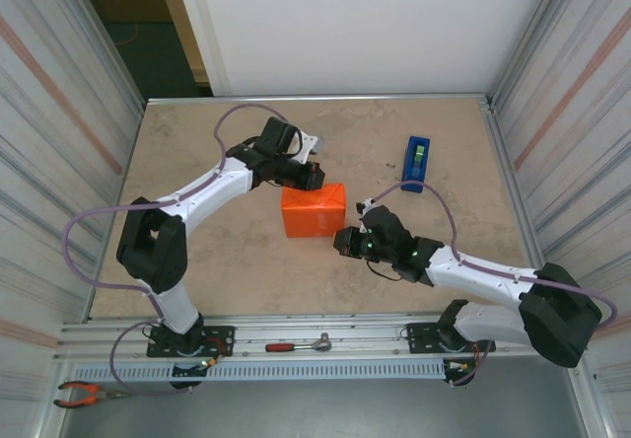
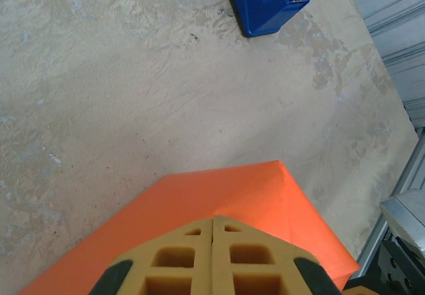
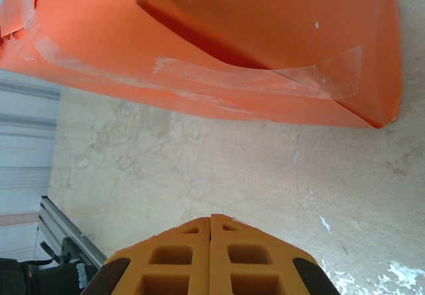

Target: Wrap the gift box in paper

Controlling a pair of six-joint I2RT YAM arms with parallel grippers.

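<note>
You're pressing the clenched, empty left gripper (image 1: 312, 180) on the far edge of the gift box (image 1: 314, 213), likely flattening the paper (image 3: 265, 16), while the right gripper (image 1: 340, 242) is hovering clenched just beside its near side.

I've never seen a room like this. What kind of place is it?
Probably a robot workshop booth: a beige mottled tabletop fenced by ribbed metal wall panels, two white-and-black robot arms bolted to a silver metal rail, and a red-handled ratchet wrench lying there.
</note>
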